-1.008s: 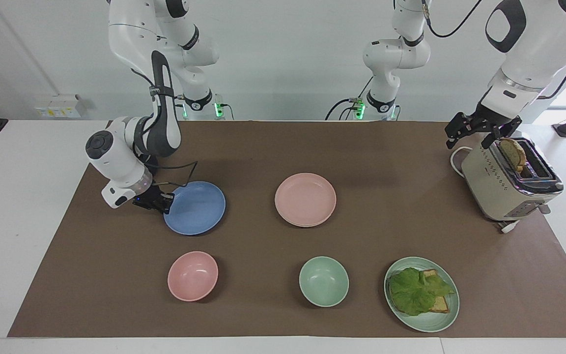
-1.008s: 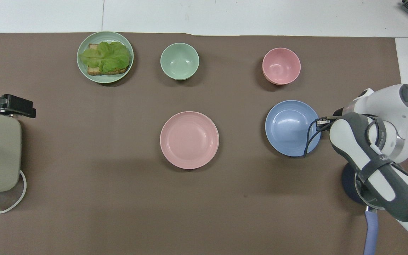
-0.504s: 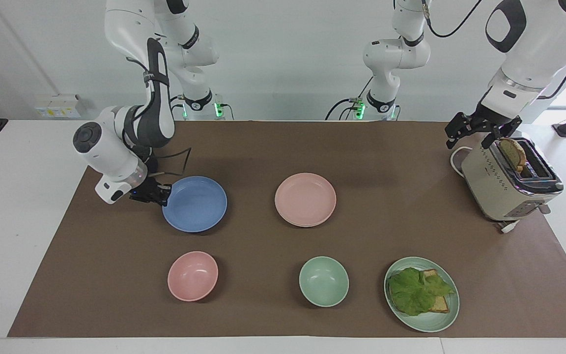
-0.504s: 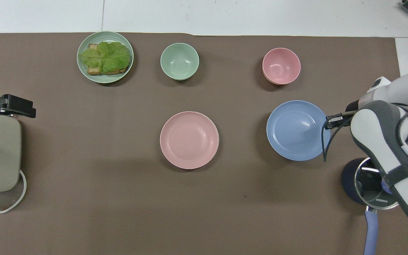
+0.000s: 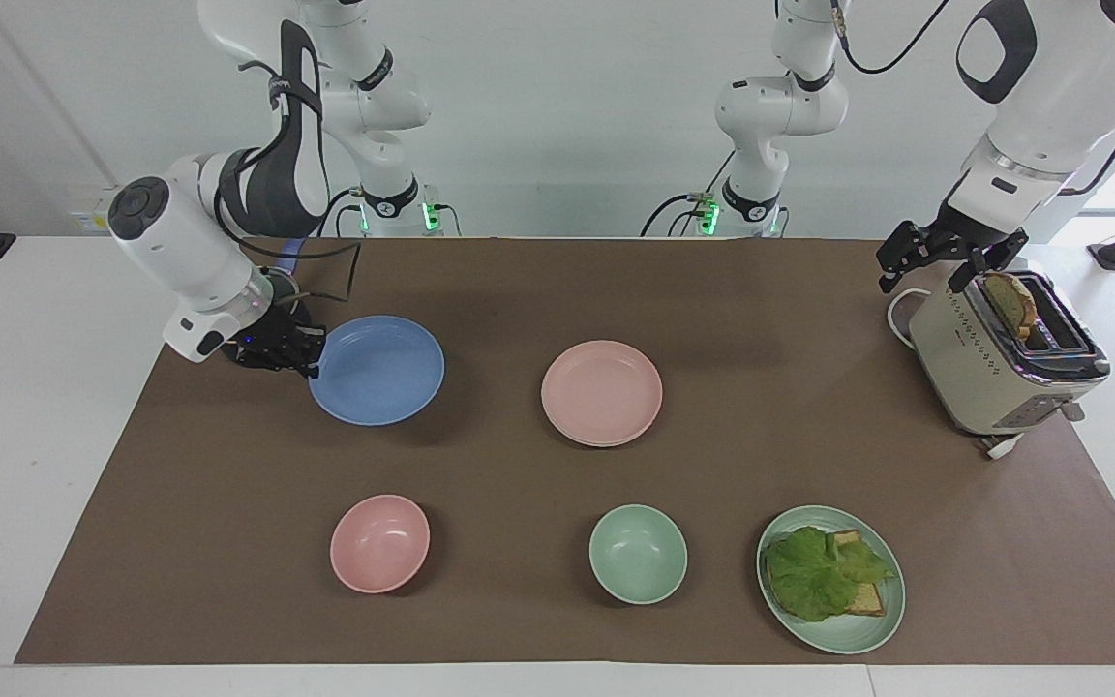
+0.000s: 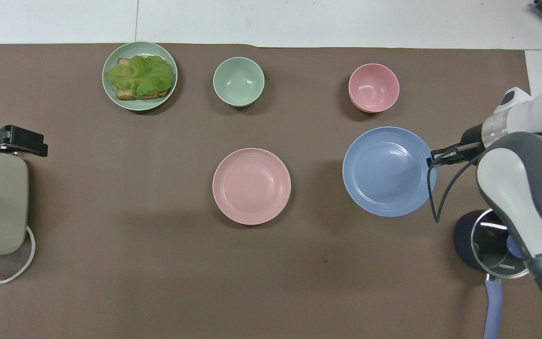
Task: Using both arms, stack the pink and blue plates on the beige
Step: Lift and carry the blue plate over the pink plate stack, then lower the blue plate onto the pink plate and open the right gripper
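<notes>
The right gripper [image 5: 311, 360] clamps the blue plate's [image 5: 378, 370] rim, holding it tilted above open mat [image 5: 480, 465] beside the pink plate [image 5: 602, 392]. The left gripper [image 5: 935, 257], fingers spread, waits over the toaster [image 5: 993, 373], which holds bread [image 5: 1010, 302].

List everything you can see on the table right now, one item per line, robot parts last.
blue plate: 1, cornflower blue, lifted off the mat at the right arm's end, held by its rim
pink plate: 1, pale pink, mid-mat
pink bowl: 1, pink, farther from the robots than the blue plate
green bowl: 1, mint, beside the pink bowl
green plate: 1, mint, holds bread and lettuce
toaster: 1, beige, left arm's end, a slice in its slot
pot: 1, dark blue, glass lid, right arm's end
beige plate: none visible
right gripper: shut on the blue plate's rim
left gripper: open, over the toaster, waiting
</notes>
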`<action>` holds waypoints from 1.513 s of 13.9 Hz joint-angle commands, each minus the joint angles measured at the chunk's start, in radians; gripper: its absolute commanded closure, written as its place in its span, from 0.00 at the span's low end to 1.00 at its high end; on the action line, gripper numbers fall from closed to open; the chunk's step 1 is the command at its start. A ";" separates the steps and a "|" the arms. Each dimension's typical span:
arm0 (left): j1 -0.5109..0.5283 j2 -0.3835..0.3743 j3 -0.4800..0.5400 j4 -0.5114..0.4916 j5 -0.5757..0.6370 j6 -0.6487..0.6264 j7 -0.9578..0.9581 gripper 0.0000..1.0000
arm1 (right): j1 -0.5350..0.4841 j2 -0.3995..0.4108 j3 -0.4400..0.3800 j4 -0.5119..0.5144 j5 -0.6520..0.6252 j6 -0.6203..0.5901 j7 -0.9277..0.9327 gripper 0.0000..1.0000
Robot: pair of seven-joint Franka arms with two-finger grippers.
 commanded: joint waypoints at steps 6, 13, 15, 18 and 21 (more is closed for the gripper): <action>0.014 -0.009 -0.010 0.001 0.016 -0.013 -0.003 0.00 | 0.257 0.062 0.006 0.013 0.041 0.156 0.362 1.00; 0.014 -0.009 -0.010 0.001 0.016 -0.013 -0.003 0.00 | 0.428 0.170 0.006 0.013 0.071 0.340 0.574 1.00; 0.014 -0.009 -0.010 0.001 0.016 -0.013 -0.003 0.00 | 0.448 0.184 0.006 0.010 0.071 0.343 0.576 1.00; 0.014 -0.009 -0.010 0.001 0.016 -0.013 -0.004 0.00 | 0.462 0.190 0.006 -0.025 0.069 0.378 0.567 1.00; 0.014 -0.009 -0.010 0.001 0.016 -0.013 -0.003 0.00 | 0.462 0.208 0.006 -0.028 0.069 0.385 0.562 1.00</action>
